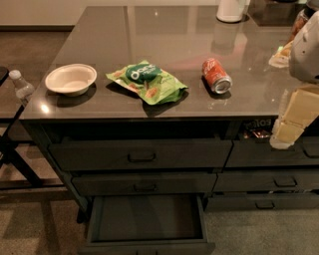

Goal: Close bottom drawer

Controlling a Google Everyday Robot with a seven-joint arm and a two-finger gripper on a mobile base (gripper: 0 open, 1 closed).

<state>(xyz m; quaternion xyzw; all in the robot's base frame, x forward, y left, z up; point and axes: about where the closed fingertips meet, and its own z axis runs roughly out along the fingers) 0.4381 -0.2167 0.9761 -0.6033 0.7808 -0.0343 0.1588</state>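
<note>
The bottom drawer (147, 246) is the lowest of the wide dark grey three-drawer stack. It stands pulled far out toward me and its inside looks empty. Its front panel lies at the bottom edge of the view, and only the top of the handle is visible. The two drawers above it, the top (141, 156) and the middle (144, 184), are pushed in. My gripper (283, 134), pale cream below a white arm housing (306, 47), hangs at the right edge. It is level with the countertop's front edge, over the narrower stack, well up and to the right of the open drawer.
On the grey countertop (164, 35) sit a white bowl (71, 78), a green snack bag (147, 81) and an orange can (216, 75) lying on its side. A white container (231, 10) stands at the back. A water bottle (21, 87) and dark stand are at left. The narrower drawer stack (271, 184) is at right.
</note>
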